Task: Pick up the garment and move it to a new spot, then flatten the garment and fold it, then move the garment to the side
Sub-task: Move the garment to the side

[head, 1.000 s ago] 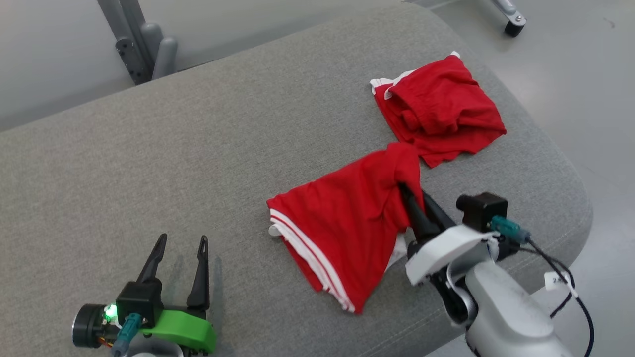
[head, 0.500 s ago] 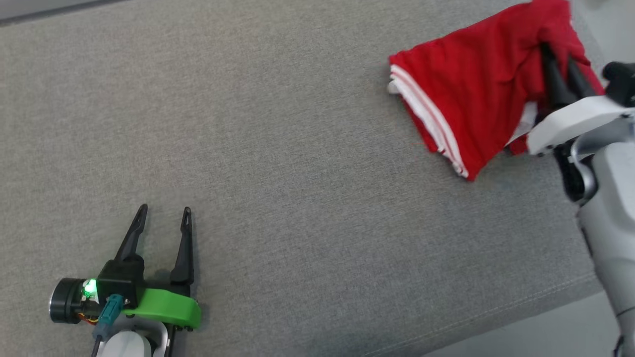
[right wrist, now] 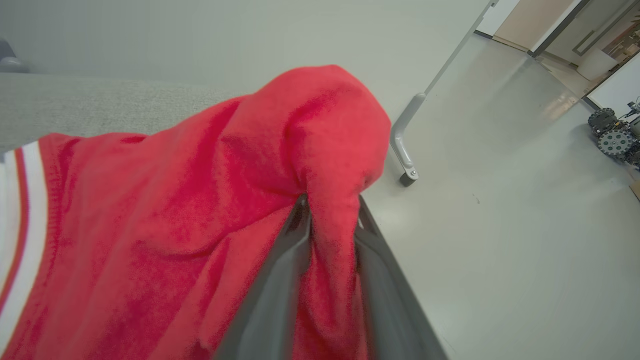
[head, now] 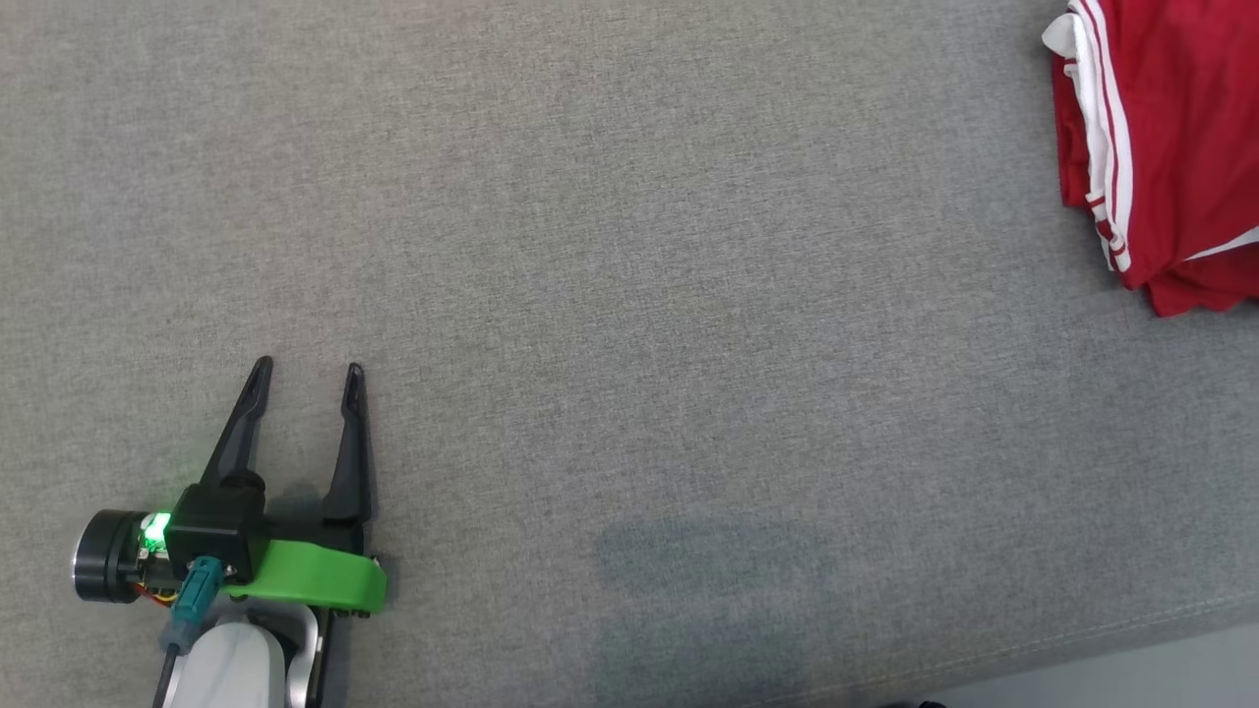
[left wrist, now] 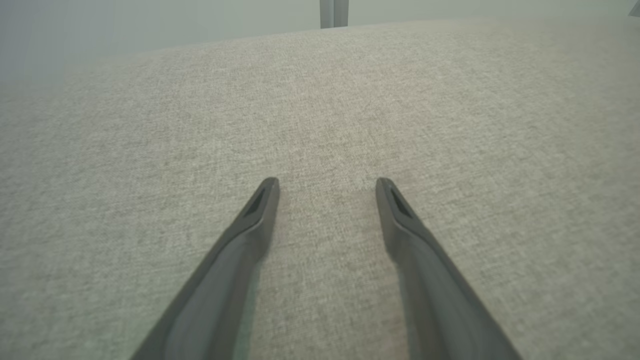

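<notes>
The garment [head: 1170, 147] is red with white stripes along its hem and lies bunched at the top right of the head view on the grey cushion [head: 629, 295]. In the right wrist view a fold of the garment [right wrist: 200, 200] drapes over and runs down between the two dark fingers of my right gripper [right wrist: 330, 205], which is opening. My left gripper [head: 305, 379] rests open on bare cushion at the lower left, far from the garment. Nothing lies between its fingers, as the left wrist view of the left gripper [left wrist: 327, 185] confirms.
The cushion's front edge [head: 1082, 639] runs along the lower right, with pale floor beyond it. Past the garment in the right wrist view stand a grey metal leg with a caster [right wrist: 405, 145] and a small wheeled machine [right wrist: 612, 137] at the far right.
The head camera has swung left, so the garment now sits at the picture's top right and the right arm has left that view. The left gripper stays open but has moved.
</notes>
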